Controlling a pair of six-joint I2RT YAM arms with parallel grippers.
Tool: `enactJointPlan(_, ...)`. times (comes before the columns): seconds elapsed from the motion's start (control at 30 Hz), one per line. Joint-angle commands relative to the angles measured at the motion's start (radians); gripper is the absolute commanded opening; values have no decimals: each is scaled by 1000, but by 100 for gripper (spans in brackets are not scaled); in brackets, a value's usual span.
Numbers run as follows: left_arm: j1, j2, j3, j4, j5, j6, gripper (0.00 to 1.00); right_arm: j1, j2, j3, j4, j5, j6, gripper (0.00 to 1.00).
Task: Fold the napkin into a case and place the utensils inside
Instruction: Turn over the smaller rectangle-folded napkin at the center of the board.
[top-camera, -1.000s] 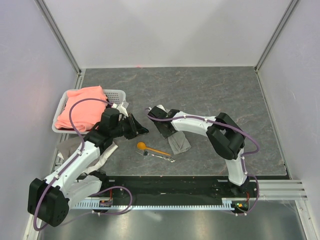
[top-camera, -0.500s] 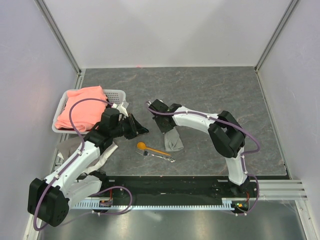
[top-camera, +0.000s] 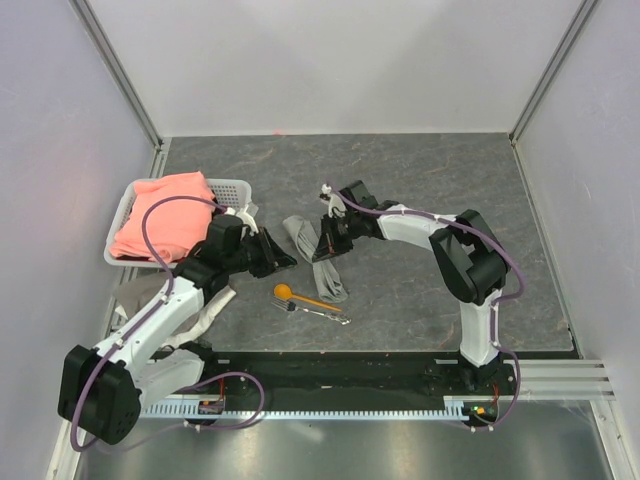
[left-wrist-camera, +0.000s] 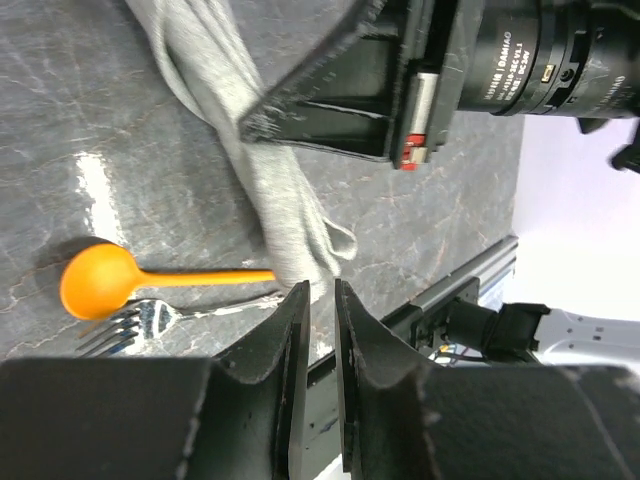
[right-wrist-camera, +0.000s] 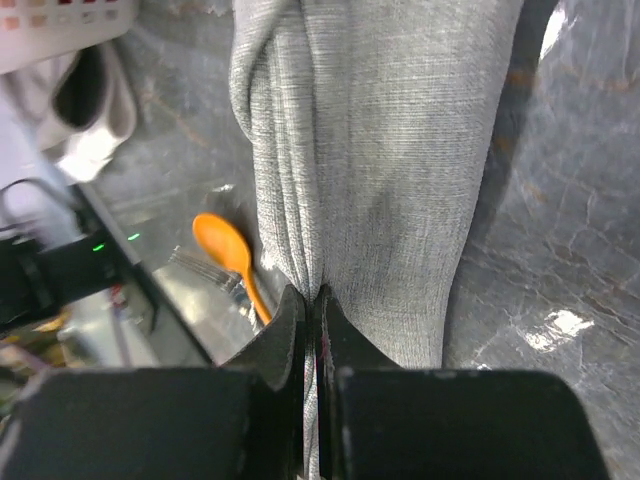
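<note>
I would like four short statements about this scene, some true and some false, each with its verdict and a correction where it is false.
1. The right gripper is shut on the napkin. True.
2. The spoon lies inside the napkin. False: it lies on the table, next to the fork.
3. The left gripper holds the fork. False: its jaws stand slightly apart with nothing between them.
4. The pink cloth lies in the white basket. True.

Even, bright overhead light leaves soft shadows in the top view, while white glare patches mark the glossy counter (left-wrist-camera: 100, 190) ahead of the left hand (left-wrist-camera: 320, 292), which looks softly blurred up close.
</note>
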Motion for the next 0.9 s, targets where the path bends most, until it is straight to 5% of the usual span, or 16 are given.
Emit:
enactJointPlan(0.0, 1, 44, 62, 13, -32, -24, 22, -62, -15, -107, 262, -293, 109, 0)
enactJointPlan(0.4, -7, 217, 157, 84, -28, -33, 20, -243, -78, -371, 575, -478, 249, 2)
enactJointPlan(0.87, -13, 159, 139, 78, -72, -32, 19, -173, -126, -274, 592, -449, 312, 2)
